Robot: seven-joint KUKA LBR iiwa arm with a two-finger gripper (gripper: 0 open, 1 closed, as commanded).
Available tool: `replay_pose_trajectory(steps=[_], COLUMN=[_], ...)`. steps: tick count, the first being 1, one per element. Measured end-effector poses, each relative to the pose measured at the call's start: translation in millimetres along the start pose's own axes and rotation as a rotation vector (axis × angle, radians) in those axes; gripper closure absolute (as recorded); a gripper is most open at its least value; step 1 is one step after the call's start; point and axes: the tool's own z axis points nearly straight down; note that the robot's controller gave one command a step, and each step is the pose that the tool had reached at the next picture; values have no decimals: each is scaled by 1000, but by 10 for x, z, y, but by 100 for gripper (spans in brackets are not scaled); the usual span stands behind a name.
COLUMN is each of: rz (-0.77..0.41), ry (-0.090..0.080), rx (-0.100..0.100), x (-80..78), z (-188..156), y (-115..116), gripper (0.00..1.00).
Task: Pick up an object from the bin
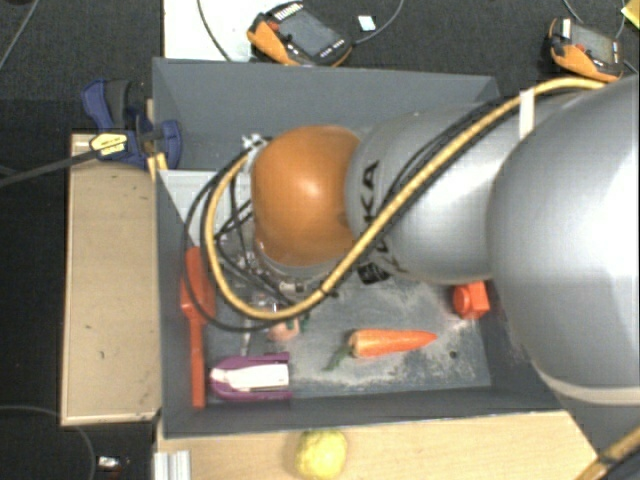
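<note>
Arm: the arm (450,198) is stretching in from the right and spanning most of the bin (320,83), with its orange cover (300,193) sitting over the left-centre of the floor.
Gripper: the gripper (275,308) is hanging under that cover, low over the floor between the left wall and the carrot. I'd judge it's placed there to come straight down on something small.
Grip: I cannot tell whether it's open or closed, or whether it's got anything. The cover and wiring are hiding the working end.
Likely target: a pale pink bit (285,333) is lying just beneath the gripper, too small to name.
Nearest neighbour: a purple-and-white stapler-shaped thing (250,378) is lying flat by the front wall, near the gripper.
Left wall: a red long-handled spoon (195,308) is running along it and crowding that side. My guess is it's leaving little room there.
Carrot: the orange carrot (390,342) is lying flat, tip pointing right, apart from the gripper.
Orange block: the orange block (470,298) is peeping out from under the arm, well apart.
In the way: the yellow cable (400,193) is looping round the cover, close to the gripper.
</note>
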Motion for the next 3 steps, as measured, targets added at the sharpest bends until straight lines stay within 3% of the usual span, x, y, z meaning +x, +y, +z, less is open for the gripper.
replay_pose_trajectory(steps=[1,2,3], rz=[6,-212,-272], ry=[-7,-2,-18], rx=[-2,2,-5], x=[-24,-486,-601], z=[-38,852,825], y=[-11,-716,-625], gripper=[0,0,0])
